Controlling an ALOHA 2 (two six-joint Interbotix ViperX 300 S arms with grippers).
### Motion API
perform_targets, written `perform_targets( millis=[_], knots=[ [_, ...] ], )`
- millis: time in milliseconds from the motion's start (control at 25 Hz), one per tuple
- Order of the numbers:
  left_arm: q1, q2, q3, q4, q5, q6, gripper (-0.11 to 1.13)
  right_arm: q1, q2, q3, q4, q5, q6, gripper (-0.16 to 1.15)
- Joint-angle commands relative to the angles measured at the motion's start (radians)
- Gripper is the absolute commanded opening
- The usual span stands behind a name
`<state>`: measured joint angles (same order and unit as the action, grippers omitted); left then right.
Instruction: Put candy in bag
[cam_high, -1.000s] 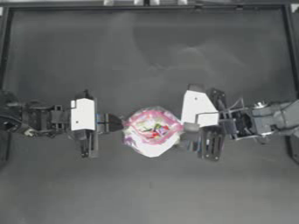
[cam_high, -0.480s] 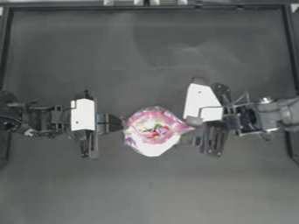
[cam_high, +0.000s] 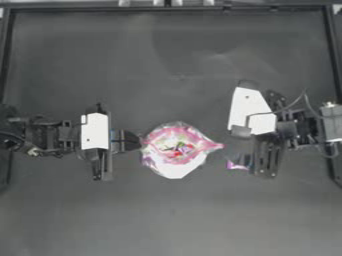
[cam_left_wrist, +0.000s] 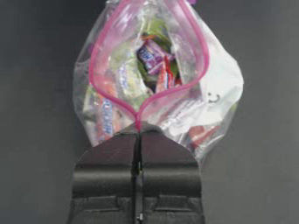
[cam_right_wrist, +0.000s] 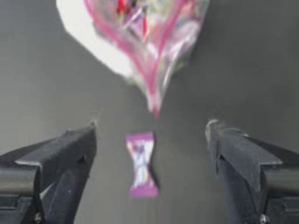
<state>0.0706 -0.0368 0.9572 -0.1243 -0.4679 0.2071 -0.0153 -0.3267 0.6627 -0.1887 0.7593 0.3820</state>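
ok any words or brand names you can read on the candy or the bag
None can be read.
Candy wrappers inside the bag: print shows, too blurred to read.
White patch on the bag: small face-like mark, no letters.
Loose purple candy between the right tool's open jaws: print blurred.

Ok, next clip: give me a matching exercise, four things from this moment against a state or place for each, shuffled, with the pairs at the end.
Things
1. left gripper
2. right gripper
3. zip bag
4. loose purple-wrapped candy

States or places
A. lying on the table between two open jaws
B. mouth open, wrapped candy inside
C. shut on the end of the pink zipper strip
D. open, apart from the bag, at the bag's other end

Pairs: 1-C, 2-D, 3-B, 4-A
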Motion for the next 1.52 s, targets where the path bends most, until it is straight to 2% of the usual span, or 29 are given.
perform_targets(
  millis=[40, 200, 560, 760, 960, 1520],
  knots=[
    [0.000, -0.018, -0.017, 0.000, -0.008, 0.002, 0.07, 0.003, -0.028, -0.046, 0.026, 0.094, -0.023, 1.00],
    [0.000, -0.020, -0.020, 0.000, -0.006, 0.002, 0.07, 0.015, -0.040, -0.087, 0.025, 0.169, -0.028, 1.00],
    [0.000, -0.018, -0.020, 0.000, -0.006, 0.002, 0.07, 0.018, -0.087, -0.120, 0.043, 0.247, -0.064, 1.00],
    [-0.002, -0.018, -0.020, 0.000, -0.006, 0.002, 0.07, 0.020, -0.115, -0.115, 0.054, 0.307, -0.064, 1.00],
    [0.000, -0.017, -0.026, 0.000, -0.006, 0.002, 0.07, 0.020, -0.124, -0.092, 0.067, 0.308, -0.066, 1.00],
    [0.000, -0.014, -0.028, 0.000, -0.006, 0.000, 0.07, 0.040, -0.069, 0.078, 0.061, 0.060, -0.051, 0.98]
  ],
)
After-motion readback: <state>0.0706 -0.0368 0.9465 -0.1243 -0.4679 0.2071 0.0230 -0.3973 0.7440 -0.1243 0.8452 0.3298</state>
